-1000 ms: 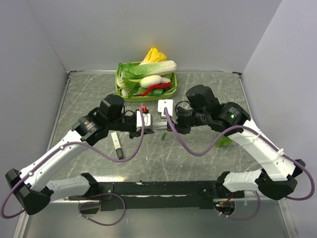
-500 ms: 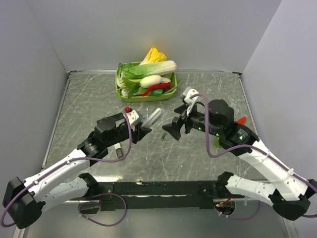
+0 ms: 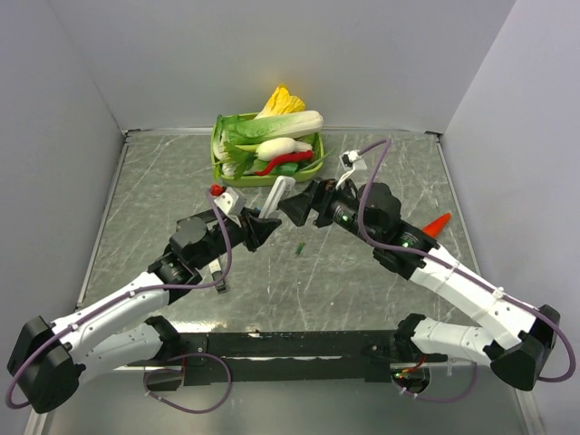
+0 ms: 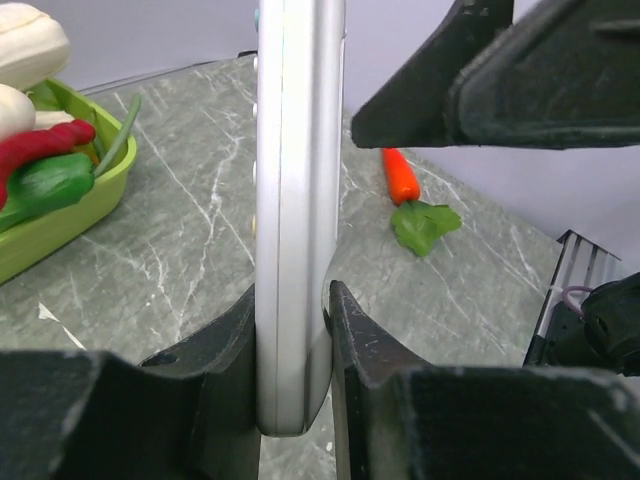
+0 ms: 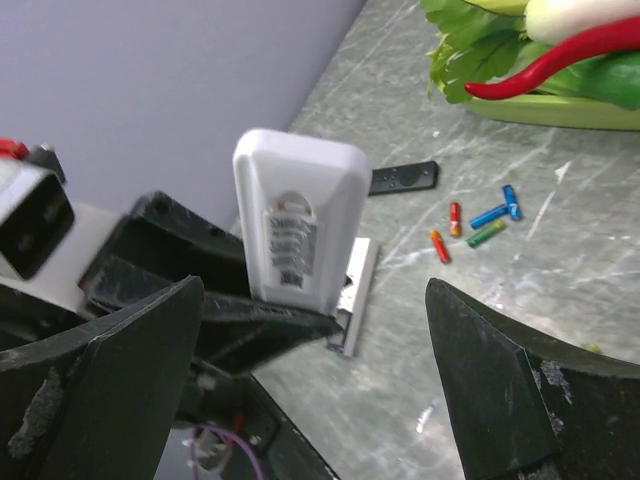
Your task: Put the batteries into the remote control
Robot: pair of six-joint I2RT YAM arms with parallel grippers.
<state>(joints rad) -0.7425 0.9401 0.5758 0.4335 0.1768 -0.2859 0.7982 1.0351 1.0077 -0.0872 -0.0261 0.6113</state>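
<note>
Just now the right gripper (image 3: 293, 207) went wide open, empty, leaving the left gripper (image 3: 262, 229) clamping the remote (image 5: 295, 230) upright; batteries (image 5: 482, 224) stayed loose on the worktop (image 5: 565, 270).

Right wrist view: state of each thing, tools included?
left tool, shut on white remote
white remote, roughly upright, clamped at its lower end
right tool, open, holding nothing
batteries, loose on the table, none in a tool
black remote, flat on the table
</note>
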